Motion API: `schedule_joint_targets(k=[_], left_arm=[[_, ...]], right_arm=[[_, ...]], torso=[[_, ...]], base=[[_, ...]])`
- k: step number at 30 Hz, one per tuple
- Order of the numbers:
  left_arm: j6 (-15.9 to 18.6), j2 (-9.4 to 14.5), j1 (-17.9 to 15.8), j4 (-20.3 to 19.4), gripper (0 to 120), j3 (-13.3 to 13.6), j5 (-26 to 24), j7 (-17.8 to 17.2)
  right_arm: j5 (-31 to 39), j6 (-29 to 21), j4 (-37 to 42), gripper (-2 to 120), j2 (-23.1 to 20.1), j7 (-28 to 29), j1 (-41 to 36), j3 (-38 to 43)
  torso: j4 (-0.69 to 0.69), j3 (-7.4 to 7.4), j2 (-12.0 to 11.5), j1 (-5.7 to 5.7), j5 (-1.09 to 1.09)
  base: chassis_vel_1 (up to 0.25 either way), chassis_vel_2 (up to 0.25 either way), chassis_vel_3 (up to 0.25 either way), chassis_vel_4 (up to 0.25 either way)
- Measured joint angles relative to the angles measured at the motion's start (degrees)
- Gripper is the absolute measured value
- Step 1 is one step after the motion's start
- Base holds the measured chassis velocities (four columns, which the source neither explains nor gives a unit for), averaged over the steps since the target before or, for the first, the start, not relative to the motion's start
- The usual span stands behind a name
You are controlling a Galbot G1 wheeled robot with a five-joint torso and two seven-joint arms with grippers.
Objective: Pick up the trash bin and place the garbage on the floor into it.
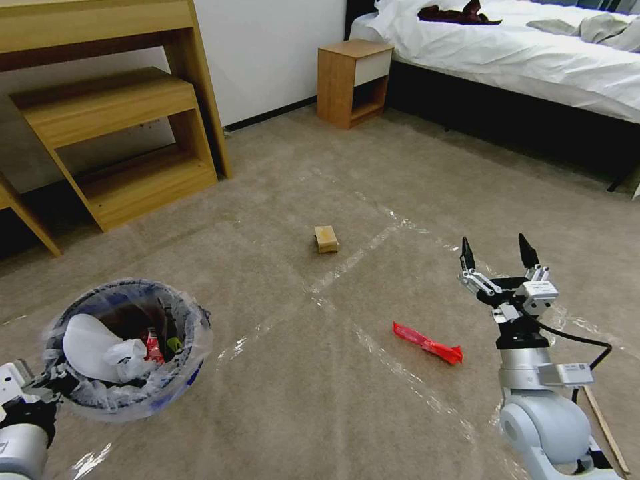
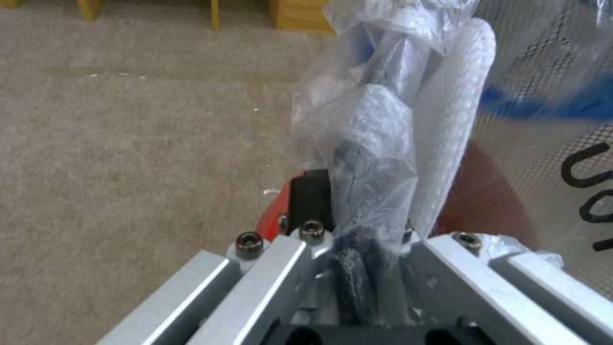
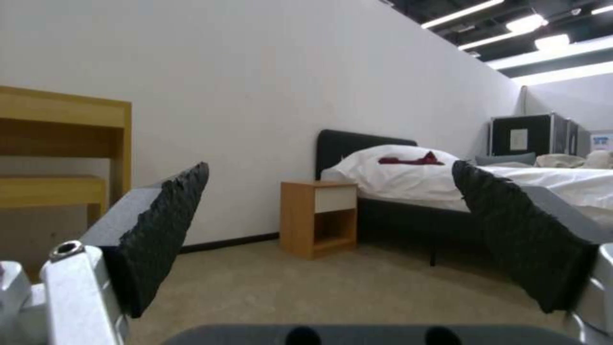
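Left end effector (image 2: 357,258) apparently clamps trash bin (image 1: 127,347) rim; right end effector (image 1: 499,257) spread.

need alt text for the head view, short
The left gripper holds a lined trash bin by its rim above beige carpet. The open right gripper hovers past a red wrapper; a tan box lies farther off.

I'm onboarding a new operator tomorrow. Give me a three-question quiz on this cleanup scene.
1. True or false: the right gripper is shut on a wrapper.
2. What does the left gripper clamp? A) the trash bin rim B) the tan box C) nothing
3. Fill in: the red wrapper lies on the ____.

Key: 1 false, it is open and empty. 2 A. 3 floor.
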Motion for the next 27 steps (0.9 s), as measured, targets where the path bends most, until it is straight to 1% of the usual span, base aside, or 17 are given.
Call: schedule_joint_targets(k=[3, 12, 16, 19, 20, 21, 22, 23, 24, 25, 26, 27], left_arm=[[0.0, 0.0, -0.3, 0.3, 1, 0.0, 0.0, 0.0], [-0.2, -0.1, -0.6, 0.8, 1, 0.1, 0.0, 0.0], [-0.4, -0.2, -0.8, 1.3, 1, 0.2, 0.2, 0.1], [-0.4, -0.1, -1.2, 1.9, 1, 0.4, 0.4, 0.1], [-0.5, -0.1, -1.4, 2.1, 1, 0.5, 0.4, 0.1], [-0.5, -0.1, -1.4, 2.1, 1, 0.5, 0.4, 0.1], [-0.4, 0.0, -1.6, 2.3, 1, 0.6, 0.4, 0.1], [-0.5, 0.1, -1.8, 2.6, 1, 0.6, 0.4, 0.1], [-0.5, 0.1, -1.8, 2.6, 1, 0.6, 0.4, 0.1], [-0.5, 0.1, -2.0, 2.9, 1, 0.7, 0.4, 0.1], [-0.5, 0.2, -2.2, 3.2, 1, 0.8, 0.4, 0.1], [-0.5, 0.2, -2.4, 3.4, 1, 0.8, 0.4, 0.1]], right_arm=[[0.0, -0.1, -0.2, 97, 0.0, 0.0, 0.2, -0.3], [0.7, -0.2, -1.8, 98, -0.3, 0.7, 1.0, -1.2], [3.2, -2.2, -1.8, 99, -1.3, 2.6, 1.4, -2.3], [7.8, -6.5, -1.1, 100, -2.2, 7.4, 1.8, -3.7], [9.7, -9.3, -0.6, 100, -2.7, 10.9, 1.8, -4.2], [9.7, -9.3, -0.6, 100, -2.7, 10.9, 1.8, -4.2], [11.1, -11.5, 0.0, 100, -3.1, 13.8, 1.8, -4.5], [14.3, -15.8, 1.0, 98, -3.7, 18.8, 1.8, -4.9], [14.3, -15.8, 1.0, 98, -3.7, 18.8, 1.8, -4.9], [21.2, -22.1, 2.9, 98, -4.4, 25.2, 1.7, -5.2], [26.7, -26.1, 4.1, 99, -4.7, 29.7, 1.6, -5.4], [30.0, -28.4, 4.6, 99, -4.9, 32.5, 1.6, -5.4]], torso=[[0.00, 0.00, 0.0, 0.00, 0.01], [-0.01, 0.02, 0.0, 0.01, 0.01], [0.00, 0.02, 0.0, 0.01, 0.01], [0.01, 0.02, 0.0, 0.01, 0.01], [0.01, 0.01, 0.0, 0.01, 0.00], [0.01, 0.01, 0.0, 0.01, 0.00], [0.00, 0.01, 0.0, 0.00, 0.01], [0.00, 0.00, 0.0, 0.01, 0.01], [0.00, 0.00, 0.0, 0.01, 0.01], [0.00, 0.00, 0.0, 0.01, 0.00], [0.00, 0.01, 0.0, 0.01, 0.00], [-0.01, 0.01, 0.0, 0.01, 0.00]], base=[[-0.110, 0.111, 0.118, -0.114], [-0.172, 0.161, 0.164, -0.164], [-0.134, 0.116, 0.104, -0.137], [-0.062, 0.086, 0.046, -0.059], [0.000, 0.000, 0.000, 0.000], [0.000, 0.000, 0.000, 0.000], [0.000, 0.000, 0.000, 0.000], [0.000, 0.000, 0.000, 0.000], [0.000, 0.000, 0.000, 0.000], [0.000, 0.000, 0.000, 0.000], [0.000, 0.000, 0.000, 0.000], [0.000, 0.000, 0.000, 0.000]])
